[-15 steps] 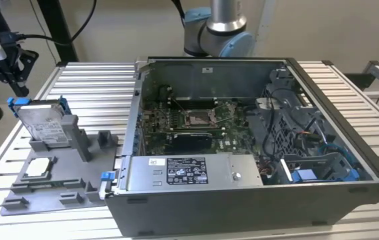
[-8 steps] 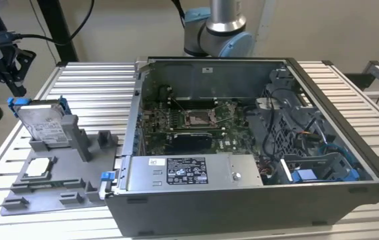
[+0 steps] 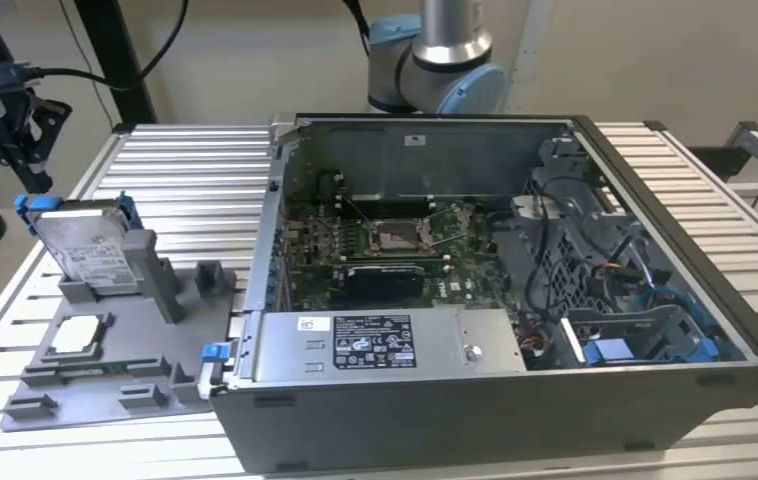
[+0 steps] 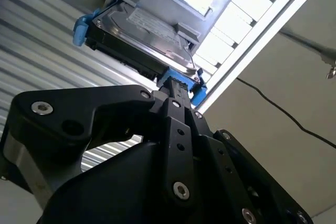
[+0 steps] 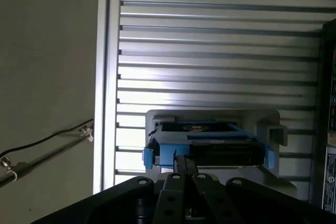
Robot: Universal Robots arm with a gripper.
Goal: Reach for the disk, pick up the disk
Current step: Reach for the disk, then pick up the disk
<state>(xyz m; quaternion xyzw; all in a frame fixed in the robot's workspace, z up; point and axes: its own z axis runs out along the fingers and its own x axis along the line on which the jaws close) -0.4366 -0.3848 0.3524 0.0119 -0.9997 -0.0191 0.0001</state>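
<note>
The disk (image 3: pixel 86 250) is a silver hard drive with a white label and a blue bracket. It stands on edge in a grey holder (image 3: pixel 152 275) at the exterior view's left. My gripper (image 3: pixel 35 183) hangs just above the blue tab at the disk's upper end, with a small gap showing. In both wrist views the disk (image 4: pixel 152 30) (image 5: pixel 210 145) lies straight beyond my gripper (image 4: pixel 176 85) (image 5: pixel 184 161), whose black fingers are pressed together and hold nothing.
The holder belongs to a grey fixture plate (image 3: pixel 99 395) that also carries a small square chip (image 3: pixel 76 335). An open computer case (image 3: pixel 513 400) fills the middle of the slatted metal table (image 3: pixel 179 180). The arm's base (image 3: pixel 439 60) stands behind the case.
</note>
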